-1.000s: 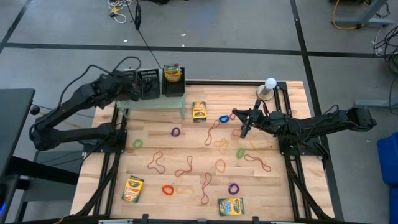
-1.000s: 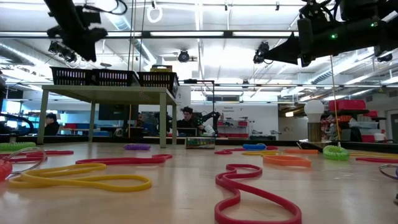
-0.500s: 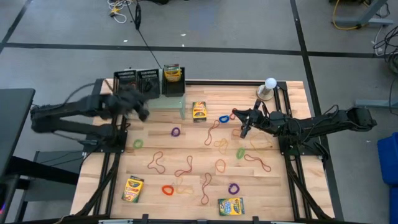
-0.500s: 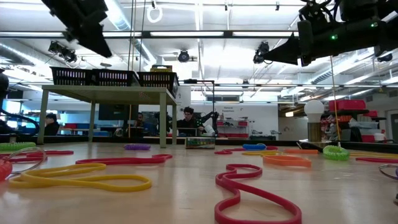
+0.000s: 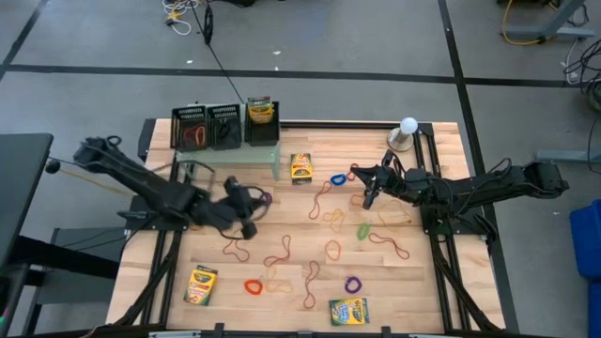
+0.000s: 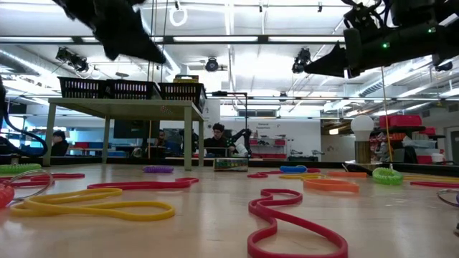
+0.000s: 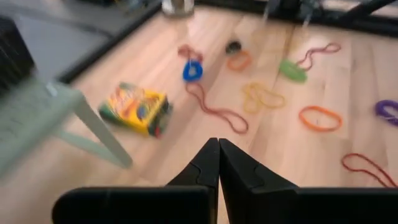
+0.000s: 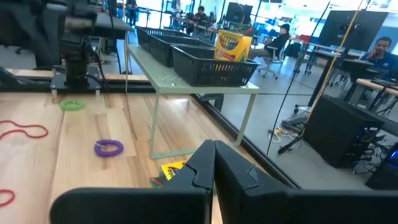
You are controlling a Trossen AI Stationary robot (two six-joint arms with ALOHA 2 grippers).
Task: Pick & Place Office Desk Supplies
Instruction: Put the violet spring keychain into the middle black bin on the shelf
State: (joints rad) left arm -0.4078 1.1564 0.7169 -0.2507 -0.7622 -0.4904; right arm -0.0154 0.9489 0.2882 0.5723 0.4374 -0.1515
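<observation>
The left gripper (image 5: 246, 208), pinched together and empty, might miss the thin purple rubber band (image 5: 266, 199) just beside it.

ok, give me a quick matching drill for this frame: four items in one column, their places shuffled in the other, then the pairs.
Items:
1. left gripper
2. right gripper
3. white globe
4. crayon box in the tray

Places:
A. on the green stand, in the rightmost mesh tray
B. table's far right corner
C. shut, above the table's left-centre
D. shut, above the bands right of centre

Pairs: 1-C, 2-D, 3-B, 4-A
</observation>
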